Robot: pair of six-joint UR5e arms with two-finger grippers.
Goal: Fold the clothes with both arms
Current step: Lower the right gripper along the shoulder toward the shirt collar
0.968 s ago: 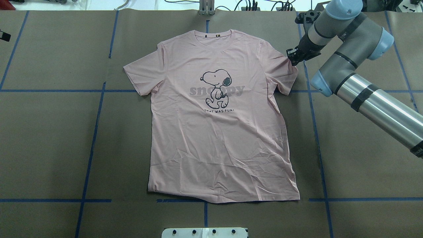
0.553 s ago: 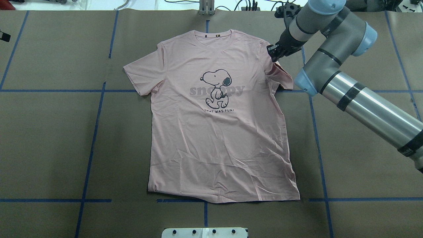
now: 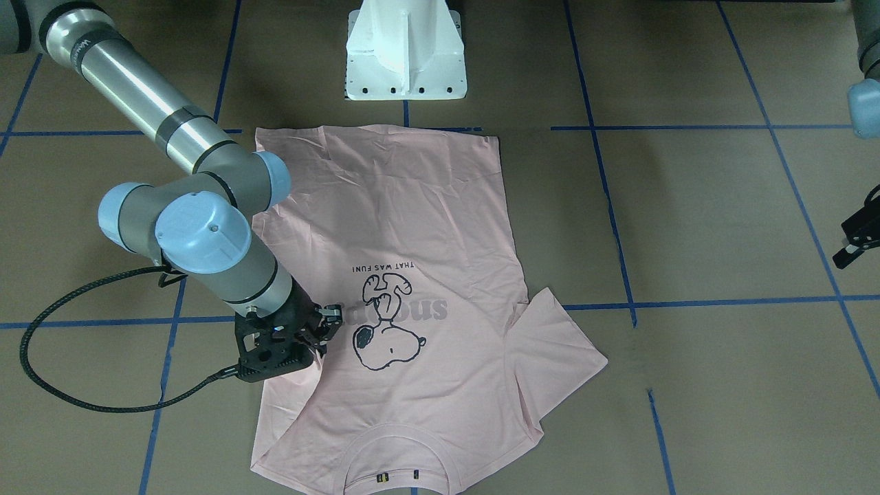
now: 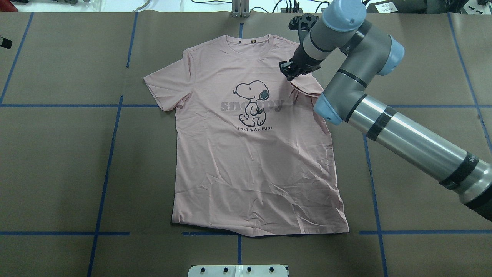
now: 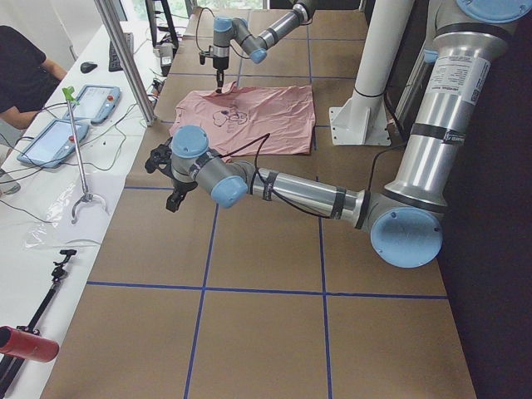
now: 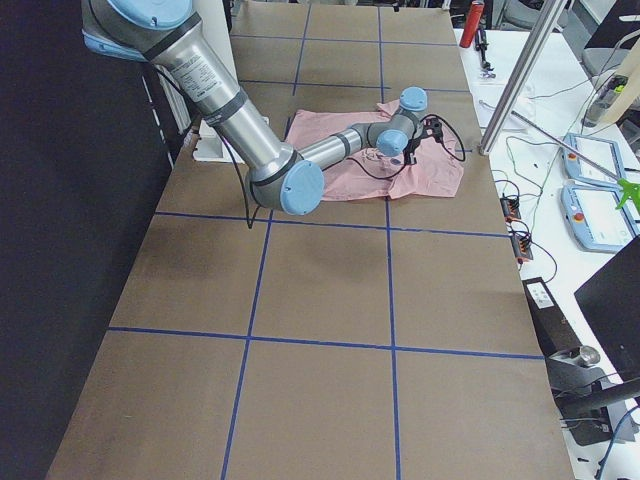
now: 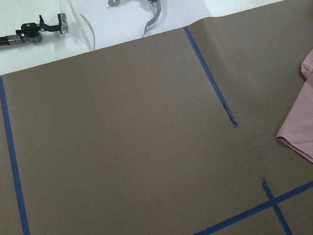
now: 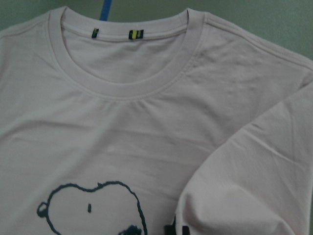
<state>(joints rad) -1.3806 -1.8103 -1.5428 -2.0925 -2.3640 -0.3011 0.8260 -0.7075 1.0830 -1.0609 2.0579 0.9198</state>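
The pale pink T-shirt (image 4: 253,165) lies flat, print up, collar at the far side of the table. My right gripper (image 4: 288,71) hangs over its chest beside the dog print, shut on the right sleeve (image 4: 307,85), which is pulled inward and doubled over the body. The front view has this gripper (image 3: 328,323) just left of the print. In the right wrist view the folded sleeve (image 8: 244,186) covers the lower right, below the collar (image 8: 127,83). My left gripper (image 3: 854,242) hangs off to the side, away from the shirt, its fingers apart and holding nothing.
The white pedestal base (image 3: 405,55) stands at the shirt's hem side. Blue tape lines (image 4: 103,181) cross the brown table cover. A person (image 5: 21,75), tablets (image 5: 91,104) and loose tools sit on the white bench beyond the table's far edge.
My right gripper moved left from the shirt's outer edge to above the chest, carrying the right sleeve with it; the sleeve now lies folded over the body.
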